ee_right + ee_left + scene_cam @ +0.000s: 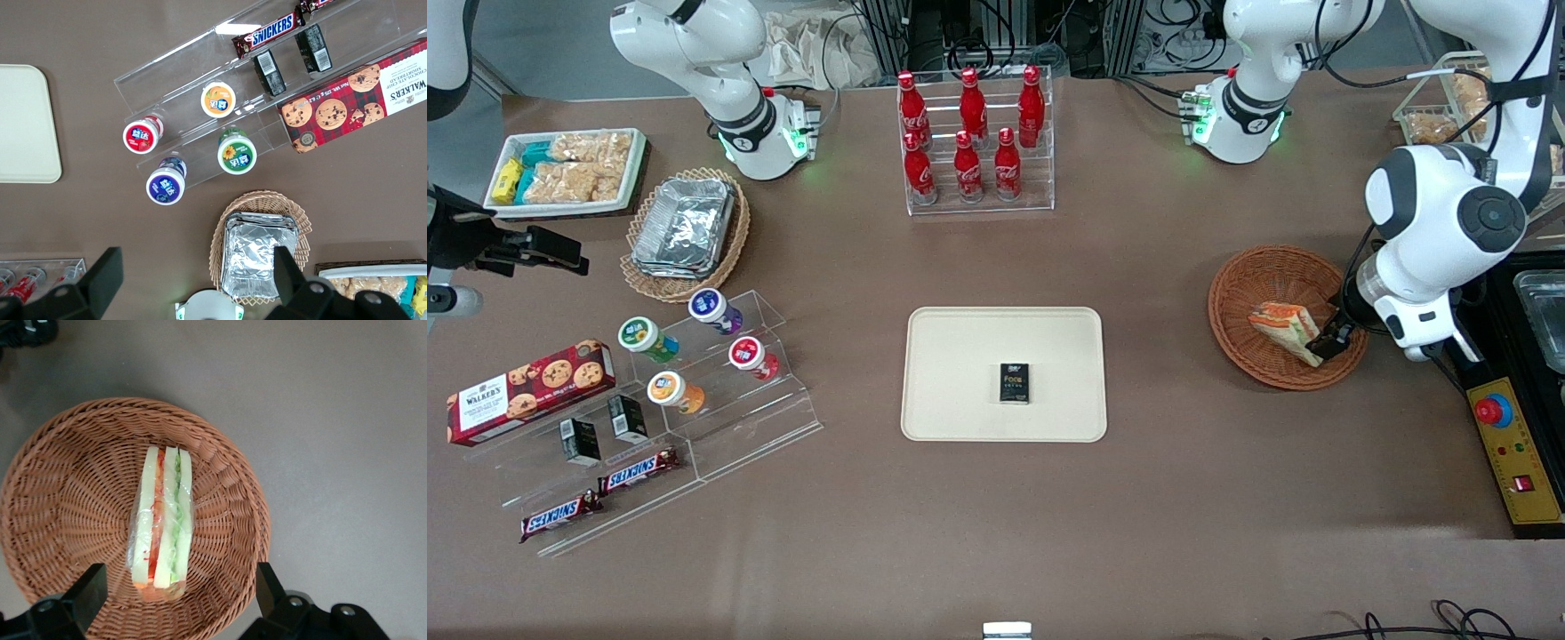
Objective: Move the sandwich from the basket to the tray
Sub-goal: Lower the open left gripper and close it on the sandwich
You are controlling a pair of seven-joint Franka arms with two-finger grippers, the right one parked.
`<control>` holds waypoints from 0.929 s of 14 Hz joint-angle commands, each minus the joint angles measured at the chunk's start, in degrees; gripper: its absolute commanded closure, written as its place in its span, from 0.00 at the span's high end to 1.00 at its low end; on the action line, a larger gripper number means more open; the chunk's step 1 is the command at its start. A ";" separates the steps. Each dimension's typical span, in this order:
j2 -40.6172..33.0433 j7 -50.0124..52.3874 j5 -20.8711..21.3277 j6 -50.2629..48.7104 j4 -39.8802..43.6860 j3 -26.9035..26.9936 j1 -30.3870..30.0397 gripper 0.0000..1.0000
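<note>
One sandwich (pixel 162 520) lies in the reddish-brown woven basket (pixel 1240 284), wrapped in clear film, its pale bread and its red, orange and green layers showing along the cut edge. From the wrist camera it sits on its side roughly in the middle of the basket's floor, with one end close to the woven wall. The left arm's gripper (pixel 180 600) hangs over the basket with its two dark fingers (pixel 90 590) spread wide, one on each side of the sandwich's end and neither touching the wrap. In the front view the gripper (pixel 1332 341) is high above the basket, though it appears just beside the sandwich (pixel 1285 327).

Nearer the table's middle, well apart from the basket, lies the cream-beige tray (pixel 960 356), flat on the brown table (pixel 1156 498). A small black box (pixel 1014 383) rests on it. Farther from the front camera than the tray stands a clear rack of red cola bottles (pixel 974 133). Toward the parked arm's end of the table sit a lighter wicker basket with foil containers (pixel 685 227) and a clear stepped stand (pixel 720 400) holding small round tubs and chocolate bars.
</note>
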State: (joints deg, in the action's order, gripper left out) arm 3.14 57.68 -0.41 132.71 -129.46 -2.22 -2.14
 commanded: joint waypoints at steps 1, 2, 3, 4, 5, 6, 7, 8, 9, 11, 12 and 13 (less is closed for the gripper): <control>-1.91 0.94 -0.82 5.70 -5.26 -0.51 -0.50 0.99; -1.83 0.94 -0.82 7.11 -6.32 -0.42 -0.50 0.99; -1.83 0.86 -0.82 8.78 -7.46 -0.51 -0.50 0.99; -1.74 0.86 -0.82 9.58 -8.43 -0.51 -0.50 0.99; -1.48 0.86 -0.82 9.76 -8.70 -0.51 -0.41 0.99; -1.04 0.77 -0.82 9.85 -8.96 -0.51 -0.50 0.99; -1.03 0.68 -0.82 10.02 -9.05 -0.51 -0.50 0.99; -0.95 0.68 -0.82 10.72 -9.66 -0.51 -0.50 0.99; -0.86 0.68 -0.82 12.03 -10.36 -0.51 -0.50 0.99; -0.42 0.77 -0.82 15.98 -12.65 -0.51 -0.50 0.99; 0.02 0.77 -0.82 17.48 -13.44 -0.51 -0.50 0.99; 0.28 0.77 -0.82 18.37 -13.71 -0.51 -0.50 0.99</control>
State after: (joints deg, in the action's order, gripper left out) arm 3.68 57.68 -0.98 146.56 -140.51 -2.22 -2.14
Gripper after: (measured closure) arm 0.009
